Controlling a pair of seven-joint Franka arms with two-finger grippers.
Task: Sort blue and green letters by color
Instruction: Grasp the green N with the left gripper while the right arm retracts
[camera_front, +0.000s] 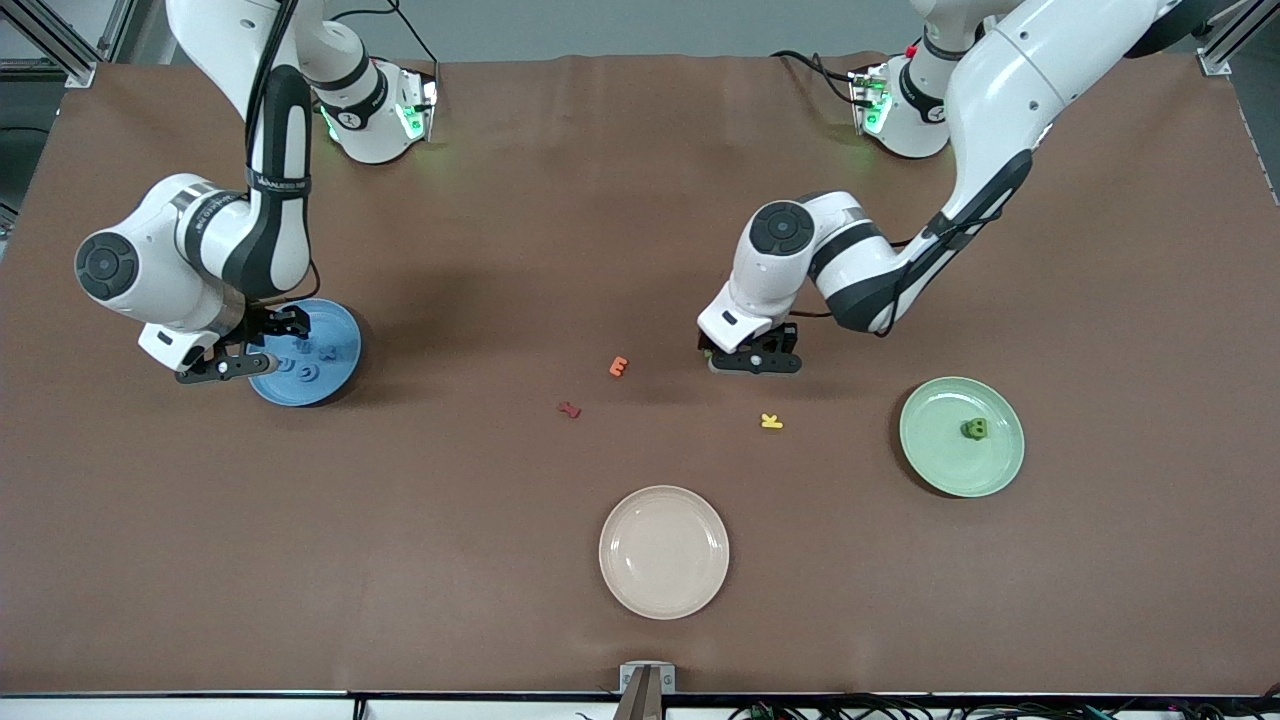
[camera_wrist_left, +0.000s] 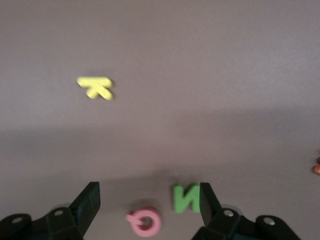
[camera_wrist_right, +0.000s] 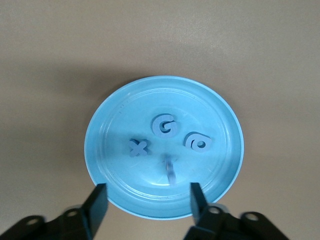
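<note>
Brown table (camera_front: 640, 250); green N (camera_wrist_left: 186, 198) perhaps half-hidden by left hand (camera_wrist_left: 150, 202).

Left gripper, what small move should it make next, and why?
Probably close the left gripper on the green N. Its fingers are open low over the table with the N just inside one finger, beside a pink letter that should stay put.

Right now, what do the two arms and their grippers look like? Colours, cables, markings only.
Both arms have glossy white shells with dark grey-black joint bands and round dark caps at the joints. The right arm carries a black cable along its link and small lettering on a dark band. Green lights glow at both bases. The left gripper and right gripper have black fingers under white wrist housings.
</note>
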